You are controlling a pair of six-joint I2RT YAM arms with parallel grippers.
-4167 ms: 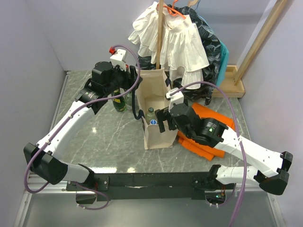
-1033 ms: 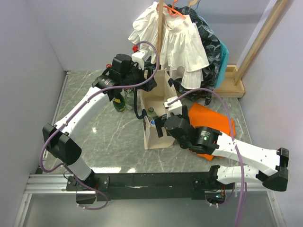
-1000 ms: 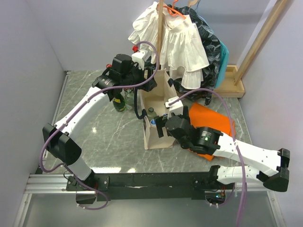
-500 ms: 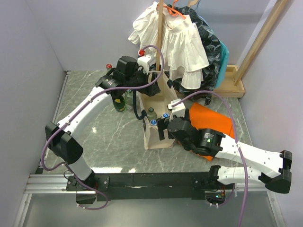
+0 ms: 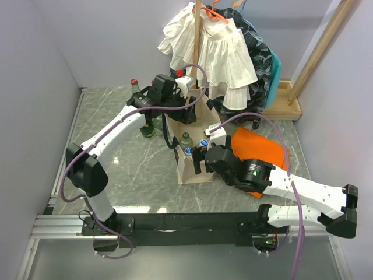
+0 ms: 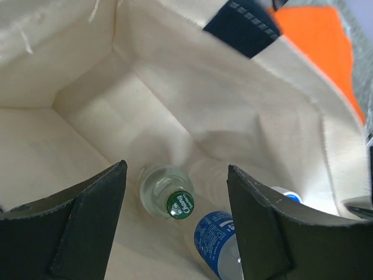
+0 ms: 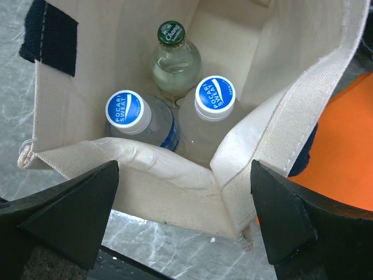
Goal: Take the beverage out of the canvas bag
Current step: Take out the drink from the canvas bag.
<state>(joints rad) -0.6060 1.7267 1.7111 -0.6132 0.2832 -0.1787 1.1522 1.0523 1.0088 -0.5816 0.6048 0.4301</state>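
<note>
While the canvas bag (image 5: 189, 169) stands upright on the counter (image 5: 128, 169), the left claw (image 5: 187, 114) hangs over its mouth. Left wrist: that claw gapes wide, empty, above a green-capped Chang bottle (image 6: 175, 201) inside. Right wrist: the right claw (image 7: 185, 169) spreads wide over the bag's near rim, with two Pocari Sweat bottles (image 7: 125, 109) below.
</note>
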